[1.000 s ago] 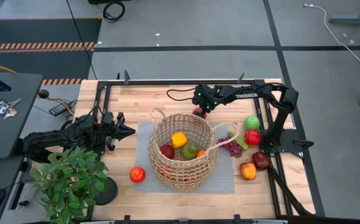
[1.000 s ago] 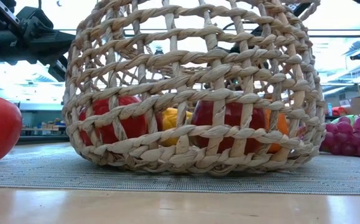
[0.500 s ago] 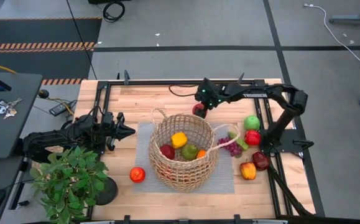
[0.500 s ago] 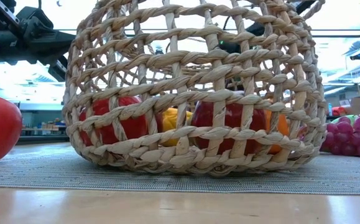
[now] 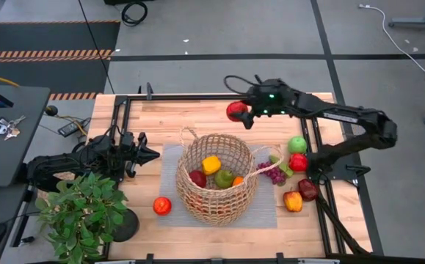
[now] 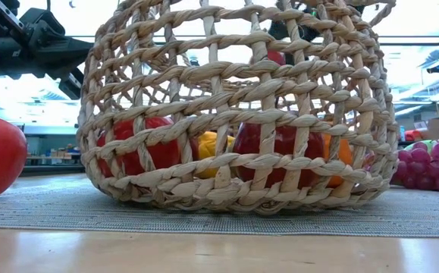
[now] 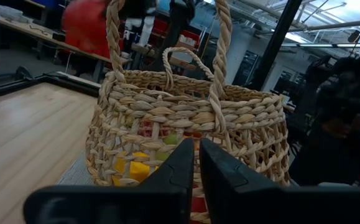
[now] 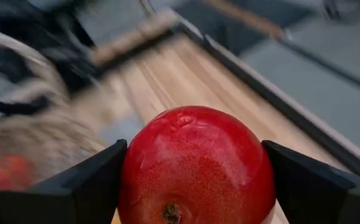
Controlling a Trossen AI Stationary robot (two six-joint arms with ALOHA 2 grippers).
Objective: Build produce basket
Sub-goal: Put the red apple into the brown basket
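Above the far side of the wooden table, the right gripper holds a round dark red toy fruit clamped between its two dark fingers, beyond the rim of the round tan wicker basket. A yellow pepper and other produce sit inside that basket. To its left, the left gripper rests with fingers pressed together.

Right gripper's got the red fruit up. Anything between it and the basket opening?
Nothing visible. The right gripper holds the round dark red fruit in the air, just beyond the far rim of the round tan wicker basket. The basket's top is open, with only fruit lying low inside; the left gripper waits shut on the basket's other side.
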